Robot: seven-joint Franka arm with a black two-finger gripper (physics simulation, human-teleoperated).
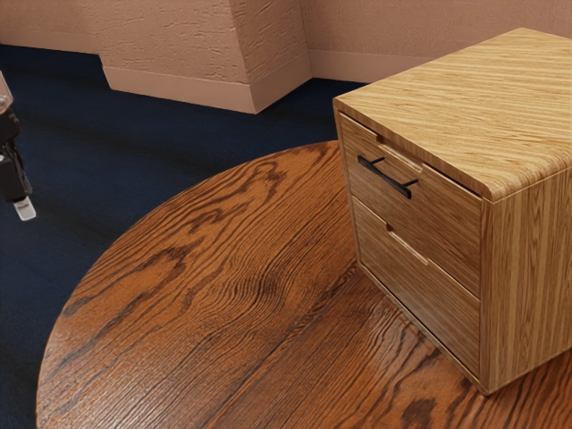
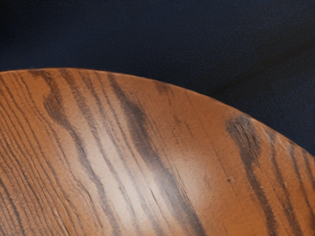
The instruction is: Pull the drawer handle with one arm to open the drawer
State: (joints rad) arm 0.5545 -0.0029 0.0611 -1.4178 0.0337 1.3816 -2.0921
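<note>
Foreground: round dark-grained wooden table [image 1: 223,295], whose curved edge appears in the wrist view [image 2: 123,162] against dark blue carpet [image 2: 197,34].

On its far side, toward the exterior view's right: light oak two-drawer cabinet [image 1: 500,125].
- Upper drawer [image 1: 429,210]: front flush with the lower drawer [image 1: 420,281]; slim black bar handle [image 1: 387,176], untouched.

At the exterior view's left edge, well apart from the handle: black gripper [image 1: 21,207], above the carpet; whether released or clenched cannot be told.

Behind: tan textured wall [image 1: 197,45].
</note>
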